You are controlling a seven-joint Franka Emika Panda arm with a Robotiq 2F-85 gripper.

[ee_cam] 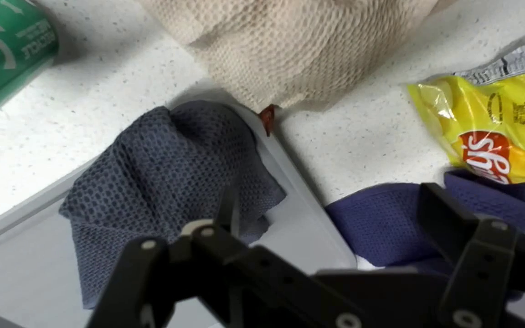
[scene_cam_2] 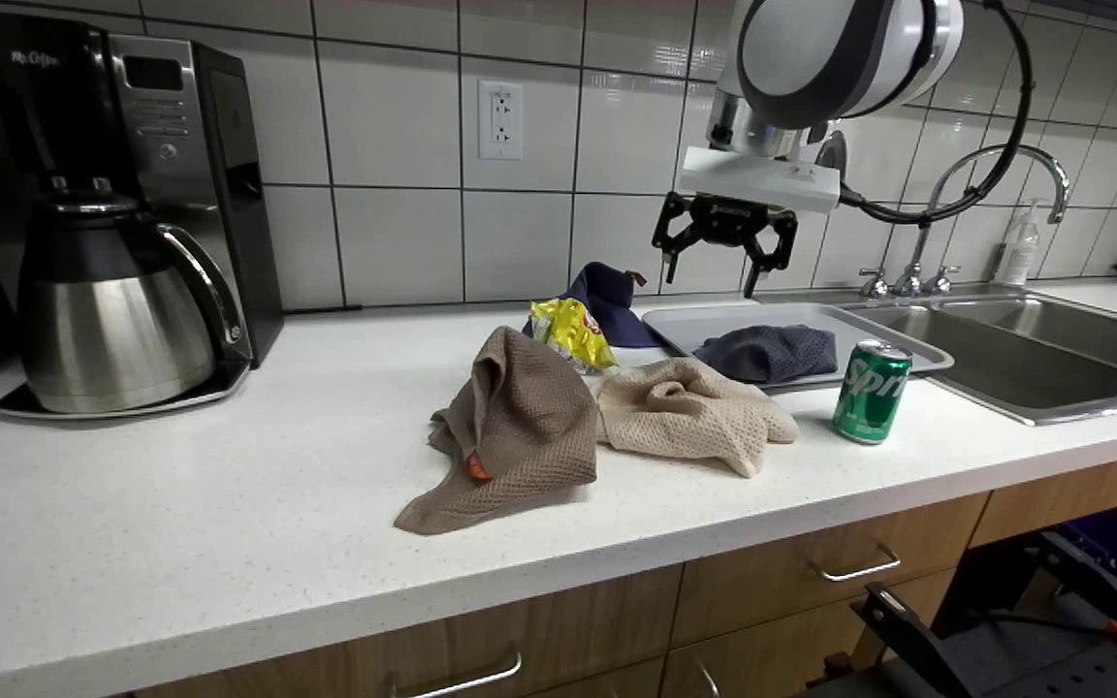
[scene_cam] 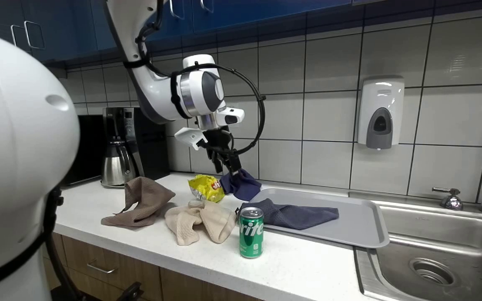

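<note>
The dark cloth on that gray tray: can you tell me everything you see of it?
The dark blue-gray cloth looks like soft fabric with a dimpled, waffle-like weave. It lies crumpled on the gray tray, bunched up at one corner, with a flatter, pointed end reaching further across the tray. The black gripper hangs open, higher up, clear of it.

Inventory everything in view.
Tray: 1, grey, counter
Slate cloth: 1, slate, tray
Navy cloth: 1, navy, counter
Chip bag: 1, yellow, counter
Beige cloth: 1, beige, counter
Brown cloth: 1, brown, counter
Sprite can: 1, green, counter
Coffeemaker: 1, black/silver, counter
Sink: 1, silver, counter
Faucet: 1, silver, behind sink
Bottle: 1, whitish, behind sink
Soap dispenser: 1, white, wall
Outlet: 1, white, wall
Cabinets: several, blue, overhead
Drawers: several, brown, below counter
Arm: 1, white, above counter
Hand: 1, black, above tray edge
</note>
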